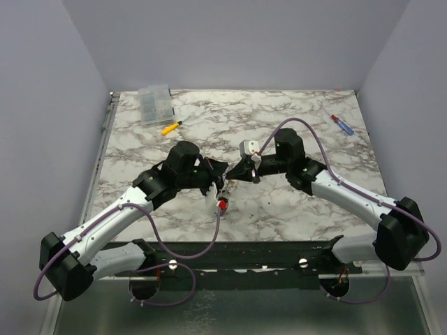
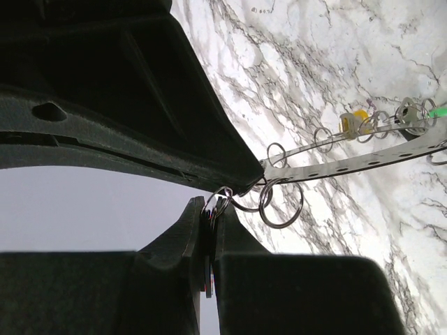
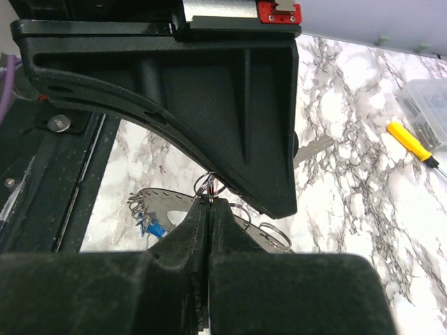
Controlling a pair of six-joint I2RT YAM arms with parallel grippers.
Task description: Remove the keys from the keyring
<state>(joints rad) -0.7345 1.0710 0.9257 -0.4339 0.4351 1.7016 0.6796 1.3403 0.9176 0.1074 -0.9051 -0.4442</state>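
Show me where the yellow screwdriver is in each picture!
Top external: the yellow screwdriver lies on the far left part of the table, just below the clear box.
Left wrist: not in it.
Right wrist: the yellow screwdriver is at the right edge, under the clear box.
Shared landmark: the clear box.

**Both arms reach inward, pincers tip to tip**
The left arm stretches from its base up and to the right. The right arm stretches up and to the left, and both elbows bow outward. The left pincer and right pincer sit just beside each other, tips facing. In each wrist view, that arm's own fingers are pressed together.
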